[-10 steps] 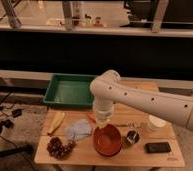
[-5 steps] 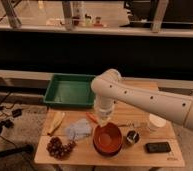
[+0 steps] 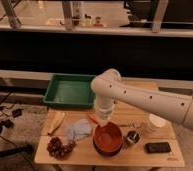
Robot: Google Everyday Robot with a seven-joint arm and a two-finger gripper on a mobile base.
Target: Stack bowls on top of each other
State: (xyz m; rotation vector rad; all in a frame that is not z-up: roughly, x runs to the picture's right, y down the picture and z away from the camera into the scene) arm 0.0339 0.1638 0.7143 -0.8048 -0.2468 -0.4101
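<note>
A glossy orange-red bowl (image 3: 108,136) sits inside a larger dark red bowl (image 3: 109,149), whose rim shows below it at the front middle of the wooden table (image 3: 160,150). My gripper (image 3: 104,120) hangs from the white arm (image 3: 140,97) just above the far left rim of the orange-red bowl. The arm's wrist does not hide the gripper.
A green tray (image 3: 70,91) stands at the back left. A grey cloth (image 3: 79,130), a bunch of grapes (image 3: 57,146) and a banana-like thing (image 3: 55,122) lie at the left. A small metal cup (image 3: 132,137), a white round container (image 3: 156,123) and a black phone (image 3: 158,147) lie at the right.
The arm and the bowls stay almost where they were; no clear movement shows.
</note>
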